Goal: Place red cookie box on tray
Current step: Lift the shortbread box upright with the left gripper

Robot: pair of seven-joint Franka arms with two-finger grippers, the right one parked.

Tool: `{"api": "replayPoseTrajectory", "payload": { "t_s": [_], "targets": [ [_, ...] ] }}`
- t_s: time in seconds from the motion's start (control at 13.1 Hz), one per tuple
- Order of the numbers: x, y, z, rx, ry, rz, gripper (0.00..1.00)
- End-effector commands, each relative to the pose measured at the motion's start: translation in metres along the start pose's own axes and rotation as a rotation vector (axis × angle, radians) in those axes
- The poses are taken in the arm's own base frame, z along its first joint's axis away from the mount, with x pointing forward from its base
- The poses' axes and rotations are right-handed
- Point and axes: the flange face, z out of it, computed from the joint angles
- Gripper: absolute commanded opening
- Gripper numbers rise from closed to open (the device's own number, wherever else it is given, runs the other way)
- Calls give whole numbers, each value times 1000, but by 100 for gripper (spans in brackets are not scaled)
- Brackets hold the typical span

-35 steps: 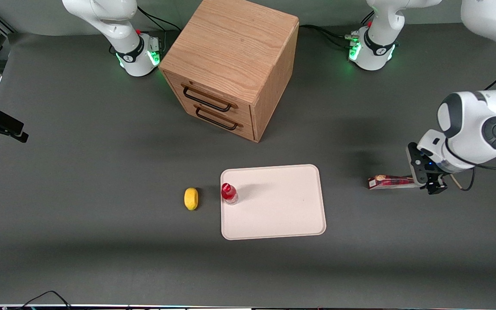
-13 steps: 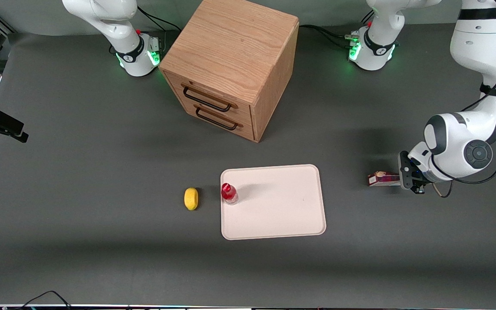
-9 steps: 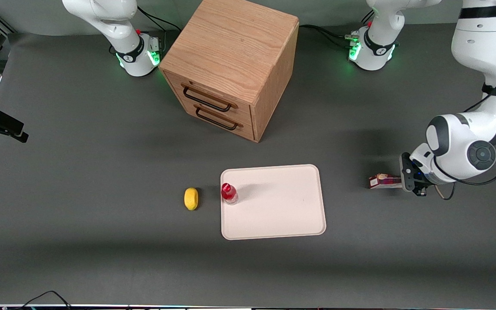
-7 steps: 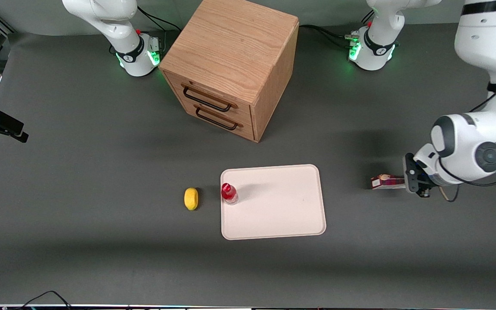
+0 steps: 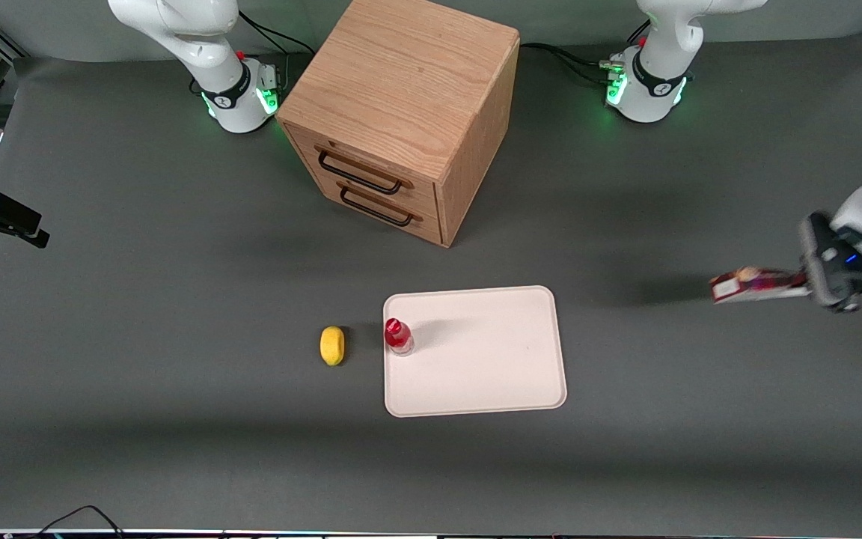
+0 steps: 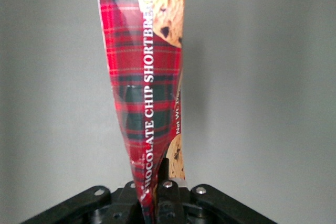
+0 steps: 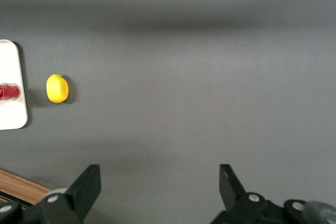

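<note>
The red cookie box has risen off the table since the earlier frames and moved further toward the working arm's edge. The gripper is clamped on one end of it and holds it in the air, probably a little tilted. The tray lies well apart, near the table's middle, with a small red-capped bottle at its edge.

gripper fingers clamp end of red cookie box above grey table.
</note>
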Motion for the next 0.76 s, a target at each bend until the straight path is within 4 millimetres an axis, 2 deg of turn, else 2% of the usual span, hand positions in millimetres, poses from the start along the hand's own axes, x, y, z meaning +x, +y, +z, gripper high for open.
{"api": "replayPoseTrajectory", "payload": {
  "t_s": [0.0,0.23,0.31,0.38,0.69],
  "targets": [
    [2,22,-66,-20,-50,-59,0],
    [4,20,-70,-11,-53,-124,0],
    [12,19,-70,-7,-55,-185,0],
    [27,19,-70,-4,-57,-255,0],
    [140,21,-59,24,-79,-502,0]
  ]
}}
